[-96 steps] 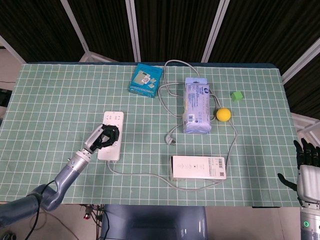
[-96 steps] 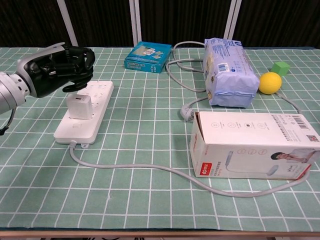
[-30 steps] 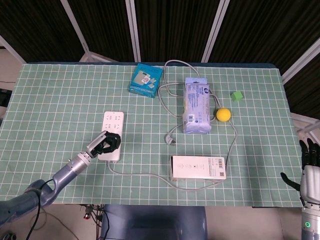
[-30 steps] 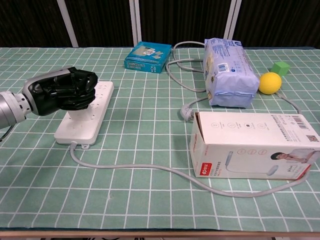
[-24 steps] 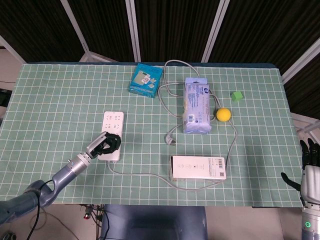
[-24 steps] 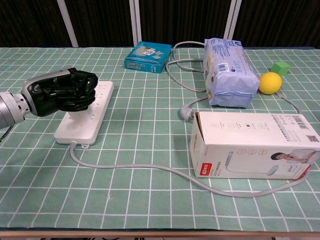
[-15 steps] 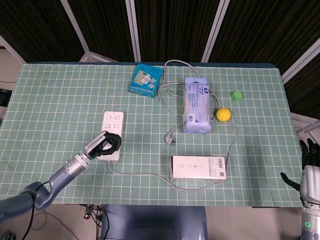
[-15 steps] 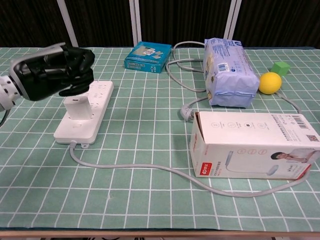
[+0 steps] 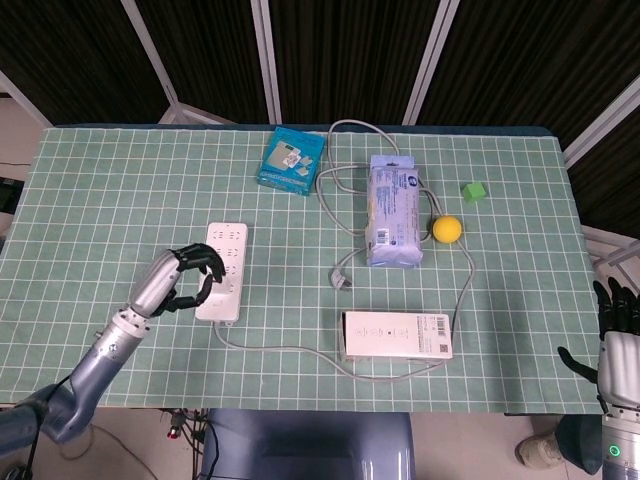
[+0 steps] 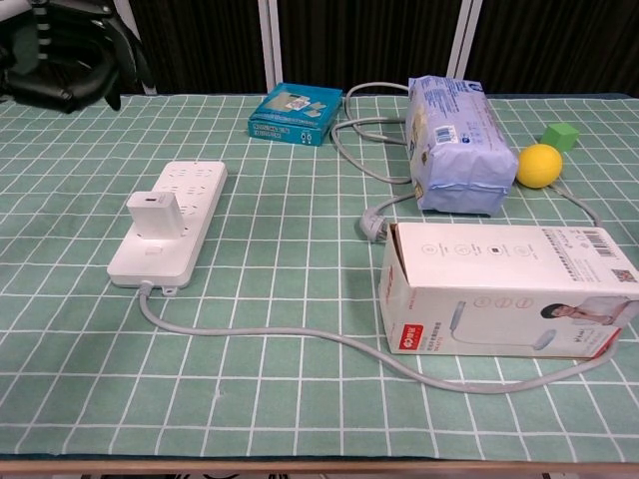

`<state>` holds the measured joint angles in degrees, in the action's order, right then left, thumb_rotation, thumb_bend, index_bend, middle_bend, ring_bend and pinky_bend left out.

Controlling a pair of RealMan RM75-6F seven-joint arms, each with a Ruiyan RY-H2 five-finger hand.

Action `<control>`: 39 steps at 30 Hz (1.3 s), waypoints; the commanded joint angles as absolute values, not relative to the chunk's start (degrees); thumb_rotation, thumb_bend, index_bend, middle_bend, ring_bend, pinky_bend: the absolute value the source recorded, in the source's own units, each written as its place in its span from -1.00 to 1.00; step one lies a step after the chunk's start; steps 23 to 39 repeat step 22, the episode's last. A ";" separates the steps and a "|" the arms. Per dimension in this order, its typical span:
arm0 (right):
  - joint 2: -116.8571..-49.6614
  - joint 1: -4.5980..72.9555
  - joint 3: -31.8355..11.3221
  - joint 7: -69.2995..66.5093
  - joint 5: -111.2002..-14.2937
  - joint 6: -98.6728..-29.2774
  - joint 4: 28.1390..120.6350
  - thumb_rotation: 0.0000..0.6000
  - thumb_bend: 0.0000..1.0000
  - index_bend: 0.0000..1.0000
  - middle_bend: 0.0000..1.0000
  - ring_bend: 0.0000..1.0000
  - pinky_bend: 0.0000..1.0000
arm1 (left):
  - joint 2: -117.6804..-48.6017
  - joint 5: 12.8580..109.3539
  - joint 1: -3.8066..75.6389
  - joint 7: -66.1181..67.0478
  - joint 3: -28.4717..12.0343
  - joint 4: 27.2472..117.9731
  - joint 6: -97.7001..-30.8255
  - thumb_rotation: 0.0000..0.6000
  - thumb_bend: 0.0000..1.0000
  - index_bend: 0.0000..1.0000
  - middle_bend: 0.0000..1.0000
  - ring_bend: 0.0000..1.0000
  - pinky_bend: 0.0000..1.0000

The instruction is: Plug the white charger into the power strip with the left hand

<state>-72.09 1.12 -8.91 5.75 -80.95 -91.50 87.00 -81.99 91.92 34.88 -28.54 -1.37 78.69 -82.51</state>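
A small white cube-shaped charger (image 10: pixel 153 216) sits plugged upright into the near end of a white plastic power strip (image 10: pixel 170 220) at the bench's (image 9: pixel 120 180) left. The left hand (image 9: pixel 180 277), at the strip's nine o'clock, holds nothing, fingers (image 9: pixel 208 262) curled but apart. At three o'clock a grey cable plug (image 10: pixel 371 227) lies behind a white cardboard box (image 10: pixel 504 289). The right hand (image 9: pixel 618 335) hangs off the bench's edge, fingers spread.

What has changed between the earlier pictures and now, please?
The left hand let go of the small white charger cube and rose up and away to the left; it holds nothing now. The charger stays plugged into the white power strip. The white carton and the right hand stayed as they were.
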 commanded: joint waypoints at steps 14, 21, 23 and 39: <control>-68.63 1.93 -6.09 2.63 -86.32 -89.96 86.22 1.00 -0.74 -1.00 -1.00 -1.00 -1.00 | -66.10 72.73 9.97 14.78 1.78 101.21 -93.95 1.00 -0.40 -0.59 -0.95 -1.00 -0.94; -68.38 1.90 -6.14 2.32 -86.93 -90.75 86.09 1.00 -0.74 -1.00 -1.00 -1.00 -1.00 | -66.17 74.40 9.31 13.25 0.48 100.71 -93.97 1.00 -0.40 -0.60 -0.96 -1.00 -0.94; -68.35 1.87 -6.17 2.36 -86.85 -90.79 86.08 1.00 -0.74 -1.00 -1.00 -1.00 -1.00 | -66.22 74.67 9.07 13.27 0.31 100.50 -94.23 1.00 -0.40 -0.60 -0.96 -1.00 -0.94; -68.35 1.87 -6.17 2.36 -86.85 -90.79 86.08 1.00 -0.74 -1.00 -1.00 -1.00 -1.00 | -66.22 74.67 9.07 13.27 0.31 100.50 -94.23 1.00 -0.40 -0.60 -0.96 -1.00 -0.94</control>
